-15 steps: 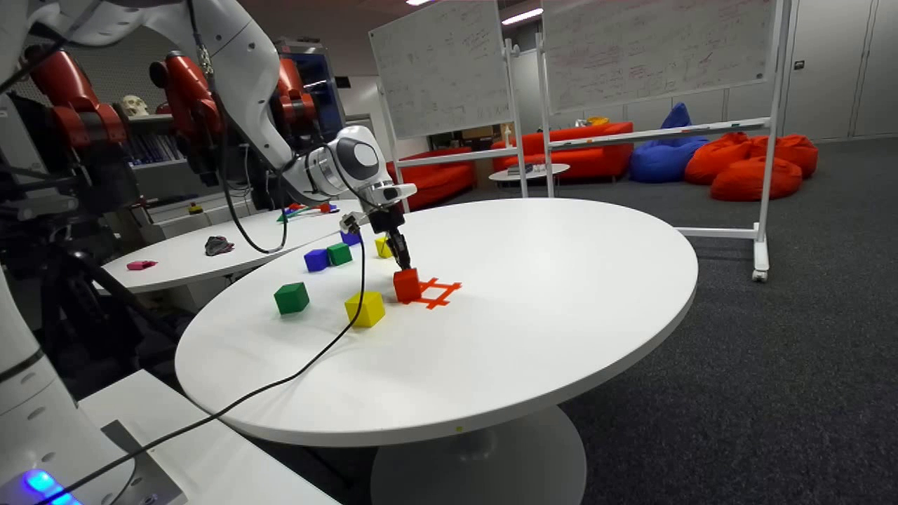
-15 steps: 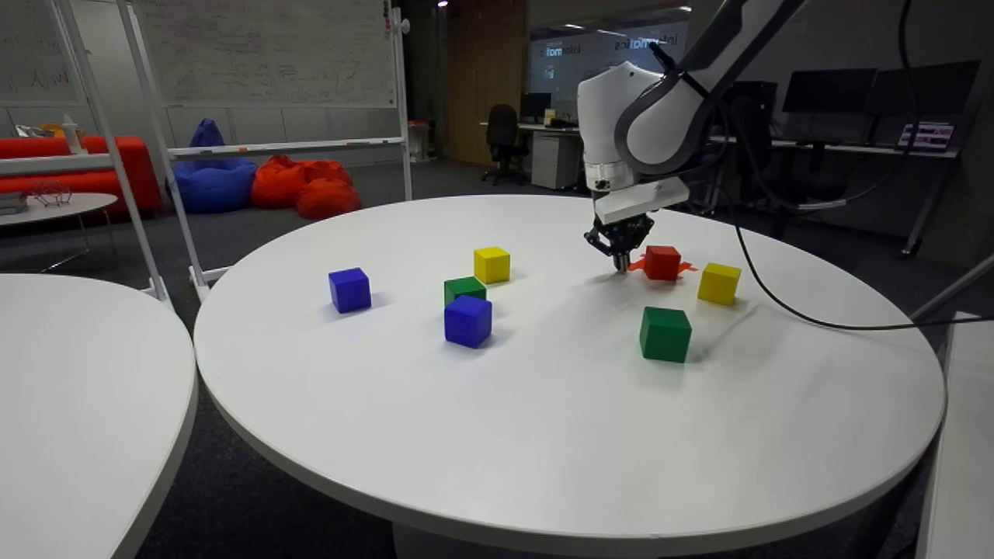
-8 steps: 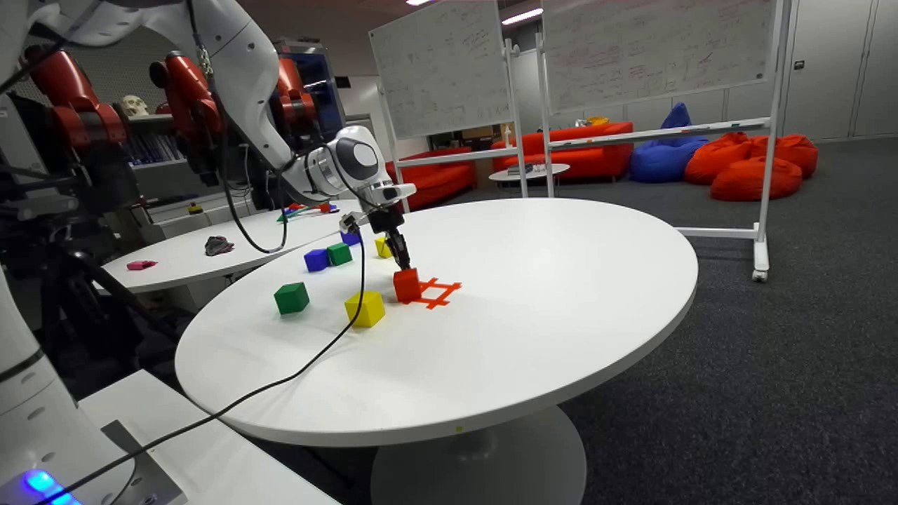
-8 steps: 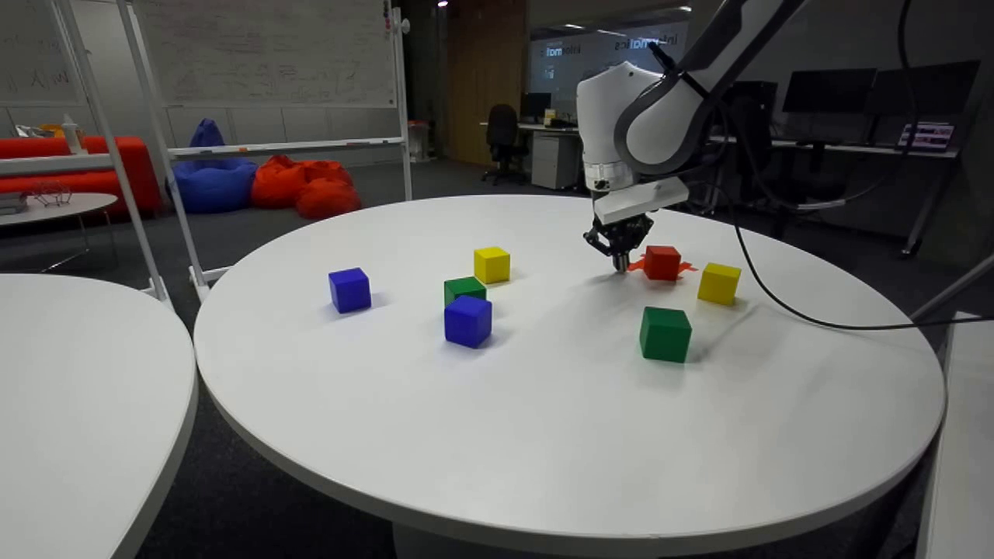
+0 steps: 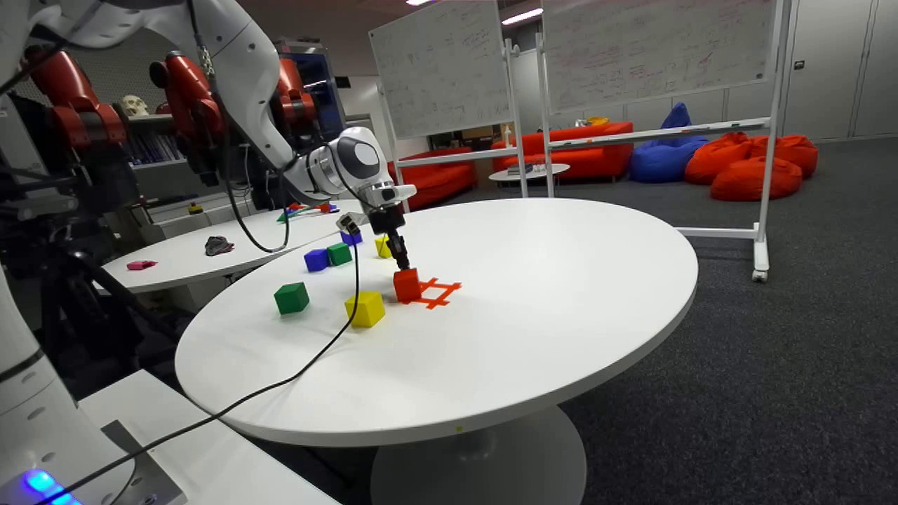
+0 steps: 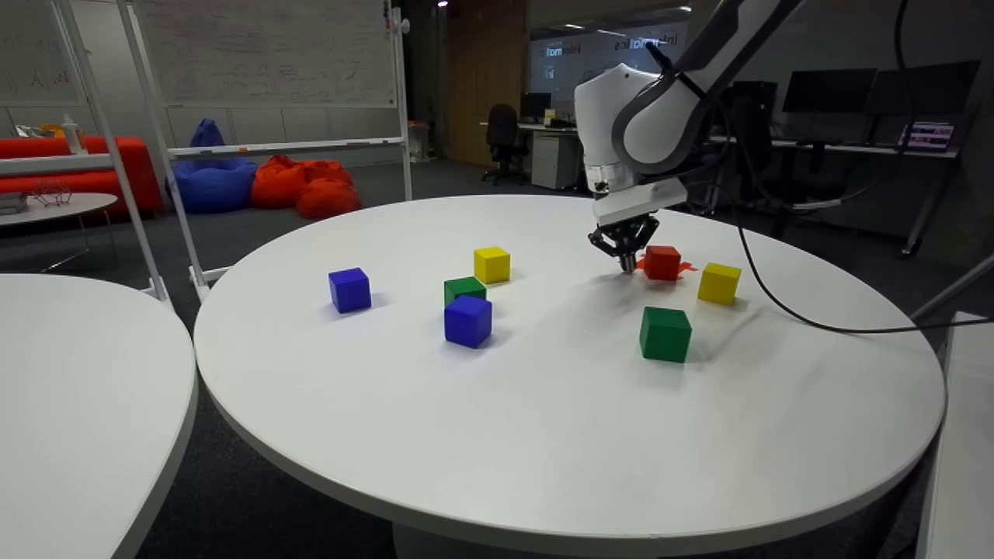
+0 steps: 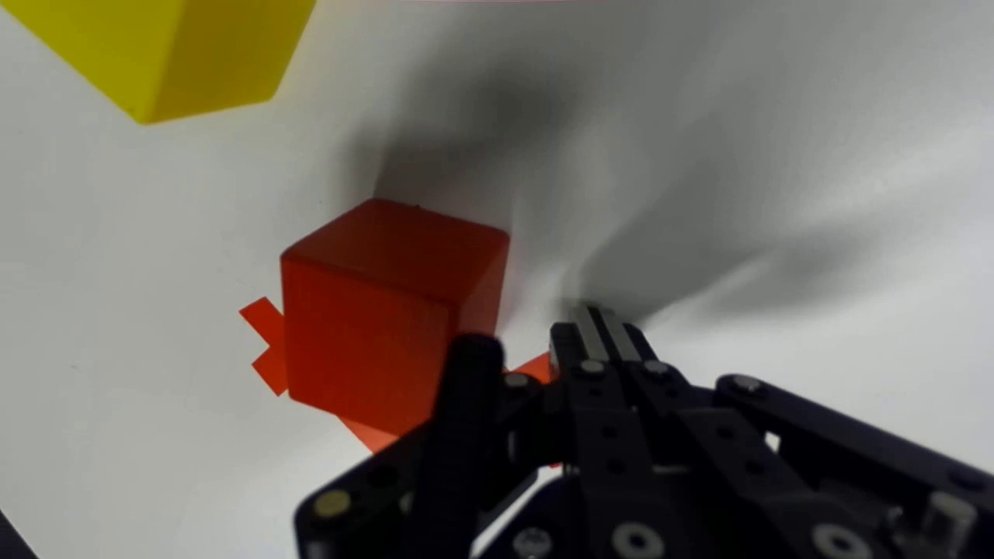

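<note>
In the wrist view, the empty pincer (image 7: pixel 605 326), tips together, is held just right of the red cube (image 7: pixel 380 303), which could be knocked off the red tape (image 7: pixel 265 320) by sideways drift.

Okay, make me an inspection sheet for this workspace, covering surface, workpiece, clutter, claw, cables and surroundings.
Surface: round white table with a red tape outline.
Workpiece: red cube, covering part of the outline in the wrist view.
Clutter: two yellow cubes, two green cubes and two blue cubes.
Claw: shut, holding nothing, its tip beside the red cube.
Cables: black cable passes in front of a yellow cube in an exterior view; whether it touches the table is unclear.
Surroundings: whiteboards, red sofa, beanbags.
</note>
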`<state>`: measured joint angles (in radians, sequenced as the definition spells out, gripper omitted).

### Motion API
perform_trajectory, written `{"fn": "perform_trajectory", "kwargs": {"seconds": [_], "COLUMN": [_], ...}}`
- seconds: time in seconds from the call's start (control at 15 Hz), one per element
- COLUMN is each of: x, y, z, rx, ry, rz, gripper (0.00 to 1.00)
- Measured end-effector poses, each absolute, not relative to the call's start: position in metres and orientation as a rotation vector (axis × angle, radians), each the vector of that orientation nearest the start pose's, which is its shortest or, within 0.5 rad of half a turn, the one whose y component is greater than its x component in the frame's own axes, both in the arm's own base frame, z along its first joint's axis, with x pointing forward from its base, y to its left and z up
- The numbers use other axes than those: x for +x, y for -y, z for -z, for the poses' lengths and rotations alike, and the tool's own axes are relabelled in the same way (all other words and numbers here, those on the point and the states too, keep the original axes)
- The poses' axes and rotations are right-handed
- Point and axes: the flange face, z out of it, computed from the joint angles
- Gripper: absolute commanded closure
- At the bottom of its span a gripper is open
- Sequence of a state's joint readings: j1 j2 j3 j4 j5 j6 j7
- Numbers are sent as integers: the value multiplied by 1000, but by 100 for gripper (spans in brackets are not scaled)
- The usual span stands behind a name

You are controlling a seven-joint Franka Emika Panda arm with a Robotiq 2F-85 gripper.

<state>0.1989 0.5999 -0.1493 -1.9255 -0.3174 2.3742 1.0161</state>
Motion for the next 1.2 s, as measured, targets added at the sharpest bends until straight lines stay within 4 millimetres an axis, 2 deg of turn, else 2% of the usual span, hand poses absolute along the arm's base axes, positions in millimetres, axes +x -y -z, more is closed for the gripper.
{"fn": "perform_trajectory", "kwargs": {"seconds": [0.33,0.8,1.2], "x": [609,610,611], "y": [-18,13,16], "z": [-168,-173,-174], "rx": [-3192,-3082,-3076], "ry": [-1308,-1461,-1470], "rz": [-3,-34,-32], "gripper": [100,99,99]}}
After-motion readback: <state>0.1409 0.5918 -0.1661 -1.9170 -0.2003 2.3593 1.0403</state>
